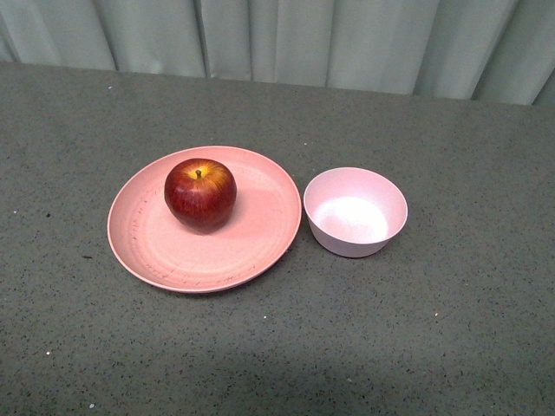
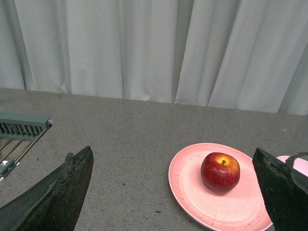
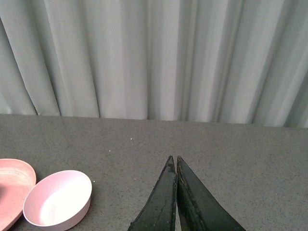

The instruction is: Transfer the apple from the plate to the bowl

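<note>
The dark-red apple (image 1: 200,194) stands upright on the wide salmon-pink plate (image 1: 147,243), towards its far side. The small pale pink bowl (image 1: 355,211) sits empty just right of the plate. Neither arm shows in the front view. In the left wrist view my left gripper (image 2: 173,159) is open, its two dark fingers (image 2: 62,192) wide apart, with the apple (image 2: 220,172) and plate (image 2: 192,192) ahead between them, still at a distance. In the right wrist view my right gripper (image 3: 173,160) is shut and empty, with the bowl (image 3: 58,198) and the plate's edge (image 3: 12,180) off to one side.
Everything rests on a grey speckled table (image 1: 434,329). A pale curtain (image 1: 286,39) hangs along the far edge. A grey-green slatted rack (image 2: 21,127) shows at the edge of the left wrist view.
</note>
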### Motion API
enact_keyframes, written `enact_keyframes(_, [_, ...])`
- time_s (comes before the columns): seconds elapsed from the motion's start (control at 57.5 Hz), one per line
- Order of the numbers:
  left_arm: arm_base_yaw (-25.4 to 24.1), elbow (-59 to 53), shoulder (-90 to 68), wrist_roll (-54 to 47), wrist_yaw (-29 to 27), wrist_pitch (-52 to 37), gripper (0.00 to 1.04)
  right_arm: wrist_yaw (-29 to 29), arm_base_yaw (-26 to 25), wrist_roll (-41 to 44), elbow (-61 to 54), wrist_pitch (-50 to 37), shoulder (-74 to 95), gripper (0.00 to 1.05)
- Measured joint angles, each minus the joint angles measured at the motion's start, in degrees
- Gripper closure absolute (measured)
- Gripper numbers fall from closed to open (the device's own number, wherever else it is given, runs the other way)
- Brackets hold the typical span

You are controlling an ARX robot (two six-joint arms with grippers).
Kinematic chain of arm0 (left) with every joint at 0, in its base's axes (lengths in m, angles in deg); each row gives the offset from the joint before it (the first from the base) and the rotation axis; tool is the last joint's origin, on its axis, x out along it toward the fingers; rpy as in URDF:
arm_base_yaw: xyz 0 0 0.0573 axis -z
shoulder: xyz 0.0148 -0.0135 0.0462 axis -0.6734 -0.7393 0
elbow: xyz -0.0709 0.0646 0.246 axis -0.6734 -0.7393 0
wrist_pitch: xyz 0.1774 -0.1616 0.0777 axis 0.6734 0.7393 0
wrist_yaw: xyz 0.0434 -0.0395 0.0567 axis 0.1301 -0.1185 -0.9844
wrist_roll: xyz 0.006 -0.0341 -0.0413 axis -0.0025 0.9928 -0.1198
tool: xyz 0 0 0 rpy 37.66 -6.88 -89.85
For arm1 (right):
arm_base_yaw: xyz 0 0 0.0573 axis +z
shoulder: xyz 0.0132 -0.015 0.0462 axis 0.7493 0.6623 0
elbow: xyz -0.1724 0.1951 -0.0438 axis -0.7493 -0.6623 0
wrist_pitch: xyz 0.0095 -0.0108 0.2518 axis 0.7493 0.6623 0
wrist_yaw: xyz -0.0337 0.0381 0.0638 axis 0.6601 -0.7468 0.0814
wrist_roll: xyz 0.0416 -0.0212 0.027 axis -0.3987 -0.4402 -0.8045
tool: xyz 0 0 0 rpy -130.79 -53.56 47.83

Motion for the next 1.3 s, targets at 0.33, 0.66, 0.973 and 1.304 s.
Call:
enact_keyframes(0.33, [0.0,0.0,0.0,0.0,0.0,0.0,0.07,0.0,0.0,0.0,0.0,9.8,-10.2,1.04])
enact_keyframes(0.66, [0.0,0.0,0.0,0.0,0.0,0.0,0.07,0.0,0.0,0.0,0.0,15.3,-15.7,1.04])
enact_keyframes(0.973, [0.0,0.0,0.0,0.0,0.0,0.0,0.07,-0.1,0.0,0.0,0.0,27.2,-26.4,1.04])
enact_keyframes(1.304, [0.0,0.0,0.0,0.0,0.0,0.0,0.07,-0.1,0.0,0.0,0.0,27.6,-27.7,0.73])
